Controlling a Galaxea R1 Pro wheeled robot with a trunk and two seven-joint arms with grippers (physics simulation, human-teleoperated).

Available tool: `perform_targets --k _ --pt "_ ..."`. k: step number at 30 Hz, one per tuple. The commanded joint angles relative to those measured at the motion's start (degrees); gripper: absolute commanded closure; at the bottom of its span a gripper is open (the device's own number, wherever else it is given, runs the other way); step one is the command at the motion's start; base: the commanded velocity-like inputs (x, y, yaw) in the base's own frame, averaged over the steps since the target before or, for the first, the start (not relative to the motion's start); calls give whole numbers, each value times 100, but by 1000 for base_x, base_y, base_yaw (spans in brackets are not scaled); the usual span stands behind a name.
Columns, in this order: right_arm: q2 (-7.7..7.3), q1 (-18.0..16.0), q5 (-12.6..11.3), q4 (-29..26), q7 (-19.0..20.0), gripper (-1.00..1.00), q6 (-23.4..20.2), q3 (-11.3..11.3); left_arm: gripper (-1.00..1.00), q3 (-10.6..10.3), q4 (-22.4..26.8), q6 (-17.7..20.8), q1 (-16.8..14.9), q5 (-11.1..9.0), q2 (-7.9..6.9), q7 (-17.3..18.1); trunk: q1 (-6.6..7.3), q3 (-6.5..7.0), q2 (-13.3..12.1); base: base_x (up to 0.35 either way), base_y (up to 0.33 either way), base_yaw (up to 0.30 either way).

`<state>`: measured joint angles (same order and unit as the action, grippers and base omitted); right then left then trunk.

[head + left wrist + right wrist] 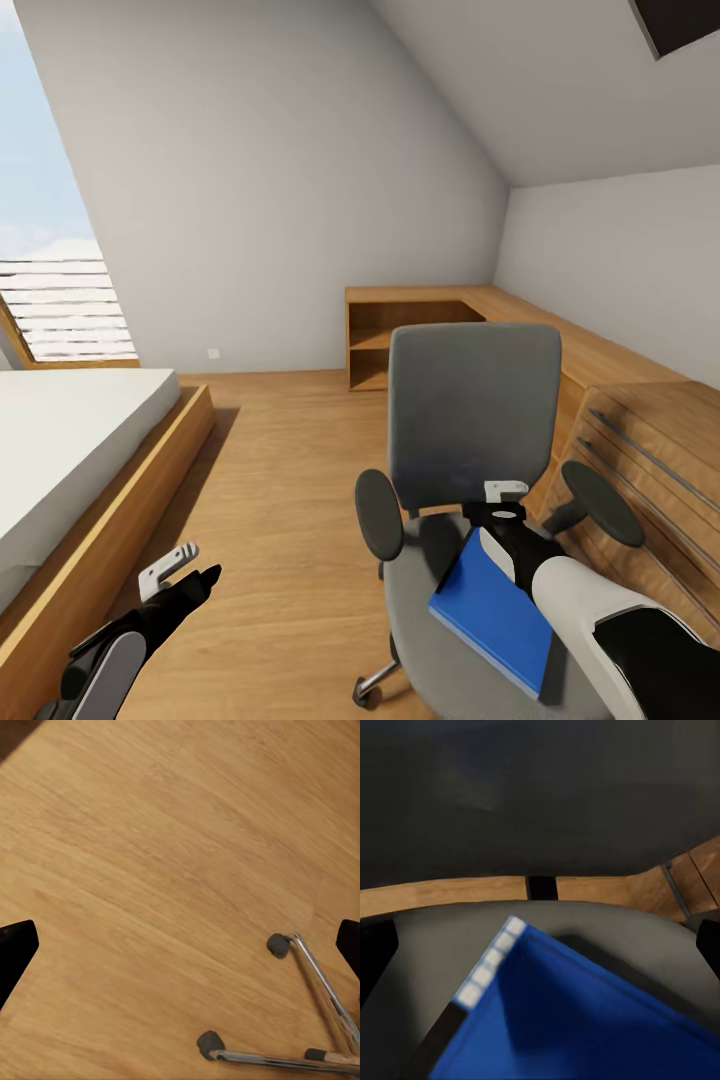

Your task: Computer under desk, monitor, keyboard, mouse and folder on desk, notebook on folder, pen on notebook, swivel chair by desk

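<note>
**Inspector:** Start with what is nearest. Left arm?

**Assistant:** The left gripper (190, 566) hangs low over the bare wooden floor (280, 480), beside the bed (70, 440). Its fingers stand apart with nothing between them. In the left wrist view the fingertips (16, 949) sit at the frame's sides with floorboards between, and the chair's chrome legs and casters (279, 945) lie close by.

**Inspector:** Right arm?

**Assistant:** The right gripper (505, 500) reaches over the seat of the swivel chair (475, 410), close to the backrest. Its fingers are apart, gripping nothing; in the right wrist view they flank the rear of the seat.

**Inspector:** The folder?

**Assistant:** The blue folder (495, 610) lies flat on the grey seat, just below the right gripper and partly covered by the right forearm. One corner points toward the backrest (514, 926). I cannot tell whether the gripper touches it.

**Inspector:** Beyond the chair?

**Assistant:** A light wooden chest (640, 470) with bar handles stands just beside the chair's right armrest. Further back, a low wooden shelf unit (400, 340) runs into the corner under the sloped ceiling. A window (50, 260) sits above the bed's far end.
</note>
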<state>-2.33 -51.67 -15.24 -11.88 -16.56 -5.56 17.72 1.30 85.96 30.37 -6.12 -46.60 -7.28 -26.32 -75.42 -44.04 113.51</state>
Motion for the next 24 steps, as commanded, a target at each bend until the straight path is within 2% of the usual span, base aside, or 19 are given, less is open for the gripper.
perform_targets --k 1,9,24 --pt "-4 -1 -41 -16 -31 -100 -42 52 -100 0 8 13 -4 -60 -3 -49 -22 -24 44 0 0 0" --pt "-4 -1 -41 -16 -31 -100 -42 56 -100 2 8 13 -4 -60 -5 -49 -198 -168 365 0 0 0" --pt "-13 -1 -48 -18 -31 -100 -34 56 -100 2 -5 38 -4 -56 -10 -51 -198 -168 365 0 0 0"
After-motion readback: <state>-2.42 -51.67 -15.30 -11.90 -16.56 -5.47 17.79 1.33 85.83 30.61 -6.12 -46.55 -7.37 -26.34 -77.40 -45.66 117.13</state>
